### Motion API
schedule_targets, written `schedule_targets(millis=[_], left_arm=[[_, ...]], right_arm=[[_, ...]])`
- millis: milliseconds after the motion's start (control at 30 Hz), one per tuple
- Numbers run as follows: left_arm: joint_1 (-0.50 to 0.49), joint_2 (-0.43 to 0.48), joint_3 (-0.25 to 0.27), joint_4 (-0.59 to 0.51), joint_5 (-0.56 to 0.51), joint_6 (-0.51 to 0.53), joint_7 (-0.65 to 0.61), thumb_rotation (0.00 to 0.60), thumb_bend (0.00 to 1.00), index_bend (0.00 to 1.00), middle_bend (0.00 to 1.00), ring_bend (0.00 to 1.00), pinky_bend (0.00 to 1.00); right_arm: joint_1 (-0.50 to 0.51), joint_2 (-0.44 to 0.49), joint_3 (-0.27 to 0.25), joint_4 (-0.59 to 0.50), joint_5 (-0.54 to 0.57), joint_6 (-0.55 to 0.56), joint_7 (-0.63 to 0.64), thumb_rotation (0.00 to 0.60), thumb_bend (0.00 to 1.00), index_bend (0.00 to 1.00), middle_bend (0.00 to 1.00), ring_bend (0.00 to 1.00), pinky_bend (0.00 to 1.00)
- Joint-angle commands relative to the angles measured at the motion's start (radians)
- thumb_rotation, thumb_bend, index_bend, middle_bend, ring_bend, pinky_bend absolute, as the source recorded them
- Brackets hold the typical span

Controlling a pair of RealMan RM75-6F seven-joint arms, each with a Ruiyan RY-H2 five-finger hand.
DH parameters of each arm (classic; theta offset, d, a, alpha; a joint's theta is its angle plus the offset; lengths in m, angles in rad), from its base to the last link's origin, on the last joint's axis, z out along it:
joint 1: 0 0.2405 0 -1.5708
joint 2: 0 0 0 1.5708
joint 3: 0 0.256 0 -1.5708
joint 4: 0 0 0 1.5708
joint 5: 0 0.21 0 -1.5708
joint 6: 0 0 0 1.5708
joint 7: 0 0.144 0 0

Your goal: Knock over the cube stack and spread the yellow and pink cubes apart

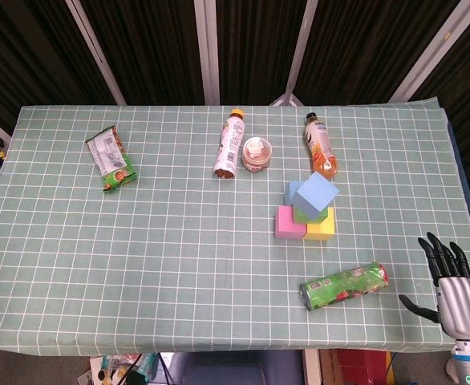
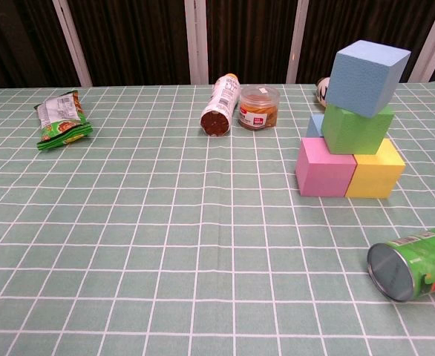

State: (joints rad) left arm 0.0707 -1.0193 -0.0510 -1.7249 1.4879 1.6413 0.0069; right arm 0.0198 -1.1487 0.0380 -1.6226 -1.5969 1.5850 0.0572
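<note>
Right hand (image 1: 458, 285) seen spread, empty; stack untouched ahead-left of it; blue cube (image 2: 367, 67) and green cube (image 2: 357, 129) to be swept off; green can (image 1: 344, 285) between to be cleared.

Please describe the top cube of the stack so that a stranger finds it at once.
On the green checked tablecloth, find the cube stack right of centre. Highest sits the light blue foam cube, tilted on a green cube, above the pink and yellow ones.

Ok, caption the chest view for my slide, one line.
Untouched stack: tilted blue foam cube on green cube over touching pink cube and yellow cube; green cylindrical can lying nearby.
</note>
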Motion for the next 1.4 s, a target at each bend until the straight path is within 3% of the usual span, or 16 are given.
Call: schedule_targets(millis=[33,800,1067,1233,1400], left_arm=[[-0.001,0.0,0.0,0.0,0.0,-0.001,0.001,0.6,0.15,0.18,0.03,0.0,0.0],[0.011,-0.002,0.005,-0.009,0.012,0.022,0.013,0.6,0.15,0.18,0.03,0.0,0.0],[0.015,0.002,0.009,-0.014,0.013,0.022,0.011,0.6,0.15,0.18,0.03,0.0,0.0],[0.011,0.0,0.01,-0.016,0.015,0.015,0.017,0.6,0.15,0.18,0.03,0.0,0.0],[0.016,0.002,0.009,-0.017,0.015,0.025,0.015,0.6,0.15,0.18,0.03,0.0,0.0]], right_arm=[[0.001,0.0,-0.001,0.0,-0.001,-0.002,0.0,0.6,0.09,0.01,0.0,0.11,0.0],[0.021,0.003,-0.021,-0.005,-0.013,-0.051,0.062,0.6,0.09,0.01,0.0,0.11,0.0],[0.031,0.008,-0.004,-0.023,0.001,-0.055,0.102,0.6,0.09,0.01,0.0,0.11,0.0],[0.103,0.079,0.044,-0.064,0.055,-0.158,0.185,0.6,0.09,0.01,0.0,0.11,0.0],[0.214,0.172,0.108,-0.131,0.194,-0.376,0.287,0.6,0.09,0.01,0.0,0.11,0.0]])
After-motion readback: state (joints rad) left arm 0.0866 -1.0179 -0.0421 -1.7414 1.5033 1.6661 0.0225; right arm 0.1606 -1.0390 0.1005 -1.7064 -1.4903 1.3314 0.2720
